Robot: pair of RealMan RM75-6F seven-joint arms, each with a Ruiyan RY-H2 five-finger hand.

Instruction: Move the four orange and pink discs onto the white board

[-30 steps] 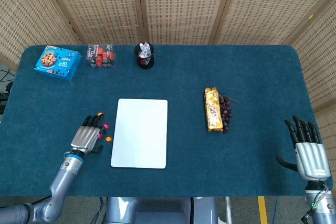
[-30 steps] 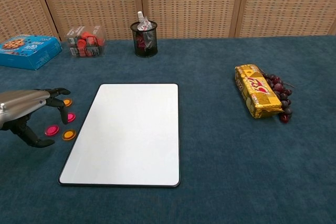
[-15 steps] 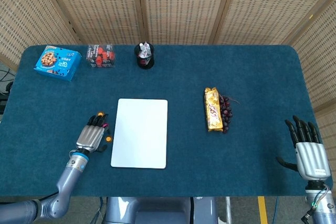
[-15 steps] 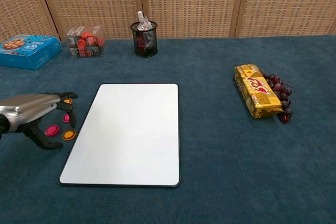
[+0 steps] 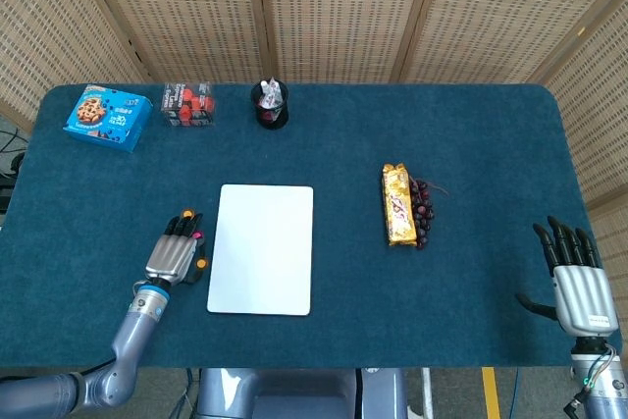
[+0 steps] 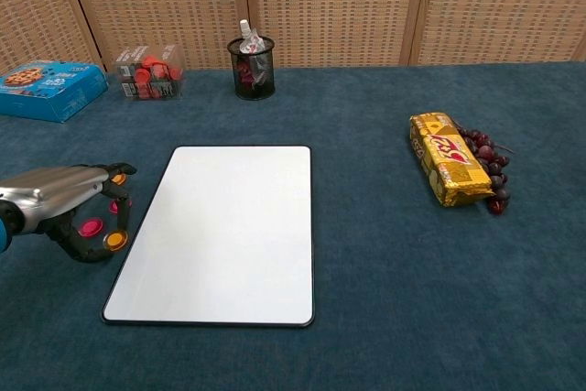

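Wicker screens stand behind the blue table (image 5: pixel 471 125). The left hand (image 6: pixel 64 191) lies low and palm down over the discs (image 6: pixel 115 241), fingers curled toward them; whether it grips one I cannot tell. The discs sit under and beside its fingertips, just off the left edge of the board (image 6: pixel 224 226). The right hand (image 5: pixel 574 277) hovers over the table's near right corner, fingers spread and holding nothing, with bare cloth between it and the board.

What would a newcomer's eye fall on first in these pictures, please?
Probably the white board, bright against the blue table at its centre. Next, the left hand just left of the board, fingers over the small orange and pink discs. Then the shiny gold packet to the right, beside dark grapes.
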